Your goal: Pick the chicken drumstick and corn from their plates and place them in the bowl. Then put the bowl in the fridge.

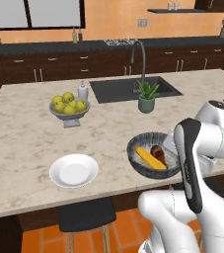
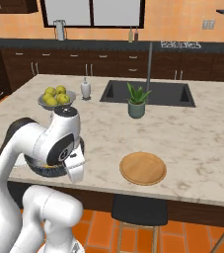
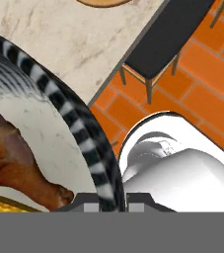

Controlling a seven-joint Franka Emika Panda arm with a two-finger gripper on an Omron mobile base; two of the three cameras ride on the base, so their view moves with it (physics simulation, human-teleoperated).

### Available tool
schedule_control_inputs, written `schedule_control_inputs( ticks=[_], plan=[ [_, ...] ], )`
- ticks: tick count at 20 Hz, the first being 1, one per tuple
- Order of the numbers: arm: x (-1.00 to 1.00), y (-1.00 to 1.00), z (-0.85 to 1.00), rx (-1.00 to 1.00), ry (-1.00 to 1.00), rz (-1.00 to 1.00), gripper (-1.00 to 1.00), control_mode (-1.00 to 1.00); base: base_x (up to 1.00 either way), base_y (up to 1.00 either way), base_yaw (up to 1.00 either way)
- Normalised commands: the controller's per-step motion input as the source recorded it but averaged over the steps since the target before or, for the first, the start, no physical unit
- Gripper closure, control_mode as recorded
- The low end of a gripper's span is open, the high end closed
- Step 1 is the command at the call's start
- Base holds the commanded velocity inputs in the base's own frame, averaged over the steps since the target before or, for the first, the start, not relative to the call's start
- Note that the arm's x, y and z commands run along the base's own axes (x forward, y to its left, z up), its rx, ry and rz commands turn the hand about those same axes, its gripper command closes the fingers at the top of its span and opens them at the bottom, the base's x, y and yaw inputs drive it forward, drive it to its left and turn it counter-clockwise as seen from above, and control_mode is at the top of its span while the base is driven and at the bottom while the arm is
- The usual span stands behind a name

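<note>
Gripper [image 3: 105, 197]: closed on the bowl [image 3: 79, 133] rim, ready to lift it.
Left base view: corn [image 1: 150, 158] and chicken drumstick [image 1: 159, 152] lay inside the bowl; white plate [image 1: 74, 170] bare.
Right base view: wooden plate [image 2: 143, 168] bare, arm hiding bowl.
Hand view: drumstick beside rim.

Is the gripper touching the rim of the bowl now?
Touching. In the hand view the gripper is shut on the striped rim of the bowl, which passes between its tips with no gap.
</note>
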Motion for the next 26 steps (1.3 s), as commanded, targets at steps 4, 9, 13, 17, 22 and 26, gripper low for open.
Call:
schedule_control_inputs(
  ticks=[4,9,13,17,22,26],
  plan=[
    [-0.15,0.00,-0.08,0.01,-0.03,-0.02,1.00,-1.00,0.00,0.00,0.00],
    [0.00,0.00,0.00,0.00,0.00,0.00,1.00,-1.00,0.00,0.00,0.00],
    [0.00,0.00,0.00,0.00,0.00,0.00,1.00,-1.00,0.00,0.00,0.00],
    [-0.10,0.00,0.00,0.00,-0.01,0.00,1.00,1.00,-0.50,-0.02,0.00],
    [0.00,0.00,0.00,0.00,0.00,0.00,1.00,1.00,-0.48,-0.25,-0.32],
    [0.00,0.00,0.00,0.00,0.00,0.00,1.00,1.00,0.14,-0.26,-0.58]
  ],
)
